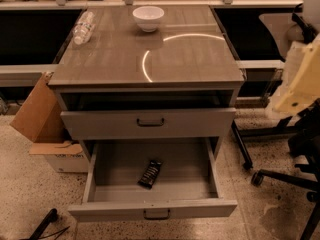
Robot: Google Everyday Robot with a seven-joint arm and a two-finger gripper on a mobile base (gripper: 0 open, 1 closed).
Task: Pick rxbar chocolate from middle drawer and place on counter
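Flat, black-wrapped rxbar chocolate (150, 173) lies in the open, boxy grey middle drawer (115, 210). The gripper is only partly in view, so its state cannot be told.

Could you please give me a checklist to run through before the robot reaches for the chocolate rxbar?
1. Middle drawer pulled open: ok.
2. Rxbar chocolate lies exposed on the drawer floor, nothing on top of it: ok.
3. Drawer above does not cover the bar: ok.
4. Counter has bare space in front of the white bowl and beside the bottle: ok.
5. Tool positioned over the bar: not ok; it sits at the upper-right edge of the view, outside the drawer.
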